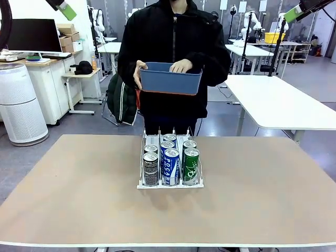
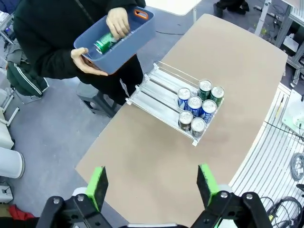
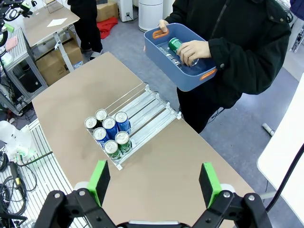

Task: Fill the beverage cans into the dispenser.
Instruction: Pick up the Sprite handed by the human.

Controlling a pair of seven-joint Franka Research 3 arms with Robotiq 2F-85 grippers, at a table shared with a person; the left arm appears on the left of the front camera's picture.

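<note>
The dispenser (image 1: 140, 185) stands mid-table with several beverage cans (image 1: 171, 167) upright at its near end: dark, blue-and-white and green ones. The far half of its lanes (image 2: 159, 88) is bare. Behind the table a person holds a blue bin (image 1: 170, 79) with one hand (image 1: 181, 65) inside, on a green can (image 2: 104, 42) that also shows as the green can (image 3: 176, 45) from the other wrist. My left gripper (image 2: 152, 185) hangs open, high above the table's left part. High above the right part, my right gripper (image 3: 154, 183) is open too. Neither holds anything.
The brown table (image 1: 79, 199) has wide bare room on both sides of the dispenser (image 3: 145, 111). A white air purifier (image 1: 20, 105) and desks stand on the floor at far left; a white table (image 1: 278, 100) stands at far right.
</note>
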